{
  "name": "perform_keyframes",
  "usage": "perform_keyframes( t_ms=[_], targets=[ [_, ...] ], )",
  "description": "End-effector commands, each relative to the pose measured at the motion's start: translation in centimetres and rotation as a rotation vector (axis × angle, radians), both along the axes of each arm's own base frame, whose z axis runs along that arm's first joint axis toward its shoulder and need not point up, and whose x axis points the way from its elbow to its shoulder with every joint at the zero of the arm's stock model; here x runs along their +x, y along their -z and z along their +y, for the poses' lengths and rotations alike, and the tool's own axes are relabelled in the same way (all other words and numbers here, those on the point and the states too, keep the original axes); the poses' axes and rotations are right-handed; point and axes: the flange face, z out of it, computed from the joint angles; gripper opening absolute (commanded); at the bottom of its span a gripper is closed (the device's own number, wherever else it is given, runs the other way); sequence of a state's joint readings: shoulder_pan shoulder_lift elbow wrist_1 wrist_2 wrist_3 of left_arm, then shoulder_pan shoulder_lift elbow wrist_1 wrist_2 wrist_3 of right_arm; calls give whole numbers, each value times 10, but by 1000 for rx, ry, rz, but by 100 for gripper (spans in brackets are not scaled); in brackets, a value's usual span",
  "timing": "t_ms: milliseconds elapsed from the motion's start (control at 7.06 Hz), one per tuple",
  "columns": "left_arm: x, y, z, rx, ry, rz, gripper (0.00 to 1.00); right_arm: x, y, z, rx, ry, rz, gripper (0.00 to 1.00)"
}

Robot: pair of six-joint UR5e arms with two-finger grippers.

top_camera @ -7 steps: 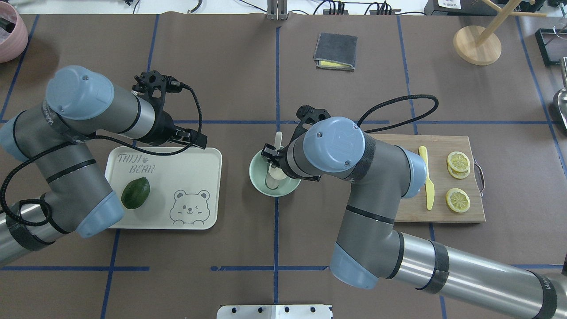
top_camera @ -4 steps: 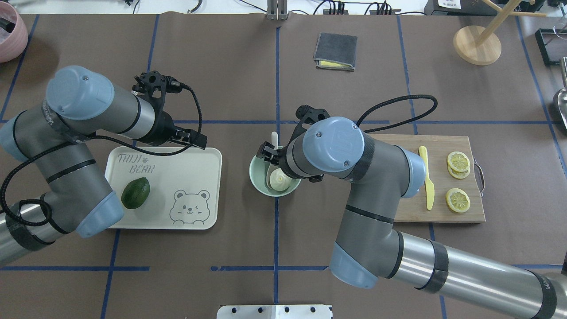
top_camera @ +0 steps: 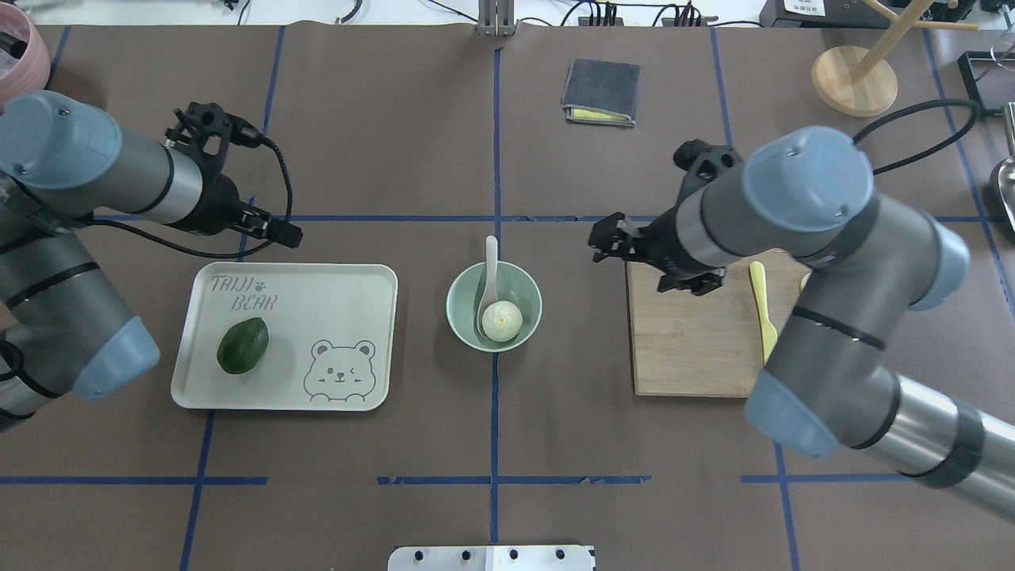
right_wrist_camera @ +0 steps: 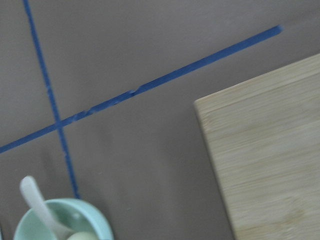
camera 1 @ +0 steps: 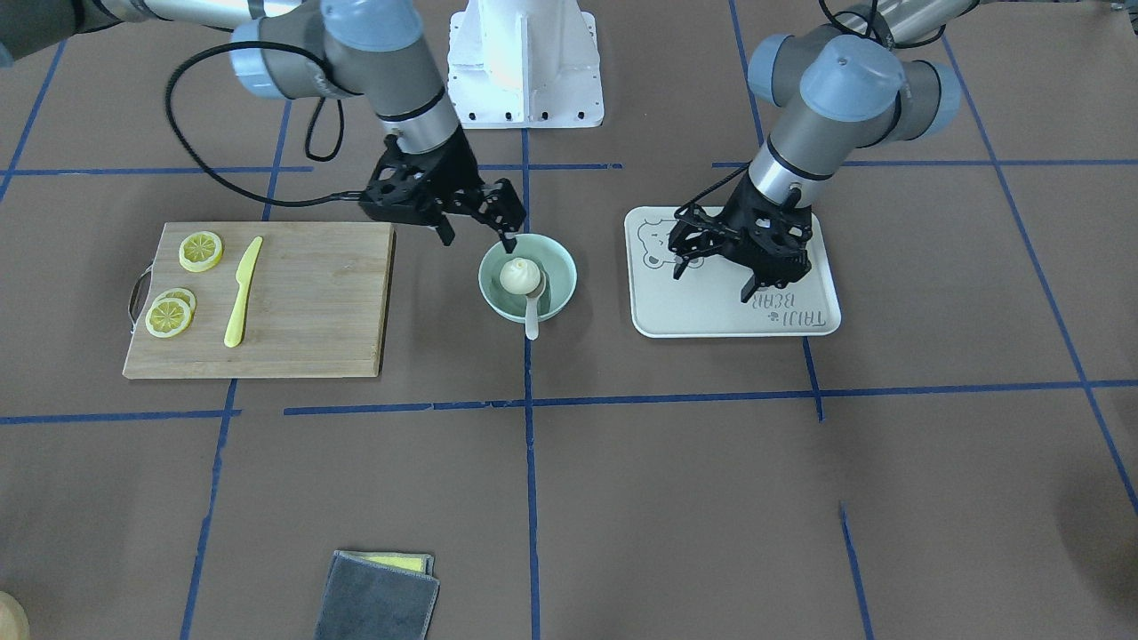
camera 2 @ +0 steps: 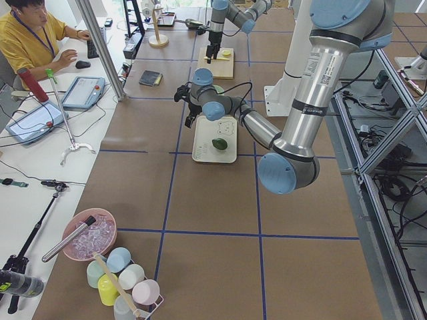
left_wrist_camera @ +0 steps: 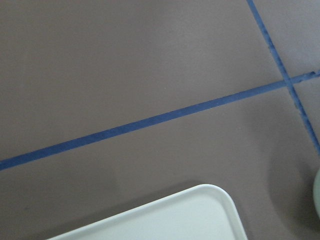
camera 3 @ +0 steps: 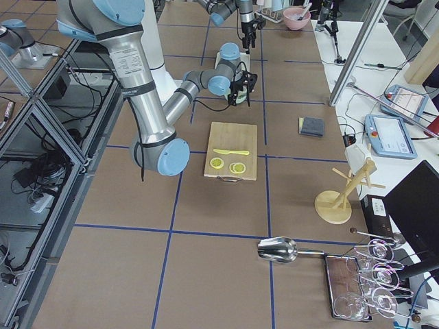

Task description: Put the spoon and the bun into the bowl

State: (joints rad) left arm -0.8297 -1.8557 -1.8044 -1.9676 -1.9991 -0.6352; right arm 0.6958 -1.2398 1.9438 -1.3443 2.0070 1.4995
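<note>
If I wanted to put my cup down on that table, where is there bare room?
Bare table lies between the tray and the bowl, between the bowl and the cutting board, and in the wide stretch toward the folded cloth. The bowl is full: bun and spoon.

Dark green avocado point(top_camera: 243, 346) lying on cream bear-print tray point(top_camera: 333, 297). Yellow knife point(camera 1: 242, 289) and lemon slices point(camera 1: 200, 251) resting on wooden cutting board point(camera 1: 311, 293). Folded grey cloth point(top_camera: 601, 90) sitting well apart.
</note>
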Motion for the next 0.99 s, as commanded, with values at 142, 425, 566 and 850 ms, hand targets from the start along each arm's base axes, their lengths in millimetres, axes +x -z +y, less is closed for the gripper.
perform_keyframes(
  t_ms=[142,425,566,850],
  targets=[
    [-158,-78,-28,96,-44,-90,99,180,-143,-51,124,81,237,100],
    [-264,-129,-25,127,-86,-96,99,291,-200,-56,196,186,332,100],
    [-294,-139,-24,82,-90,-101,99,338,-235,-60,204,247,334,100],
    [-306,-155,-30,-133,-125,-150,100,392,-284,-54,253,386,321,100]
  ],
)
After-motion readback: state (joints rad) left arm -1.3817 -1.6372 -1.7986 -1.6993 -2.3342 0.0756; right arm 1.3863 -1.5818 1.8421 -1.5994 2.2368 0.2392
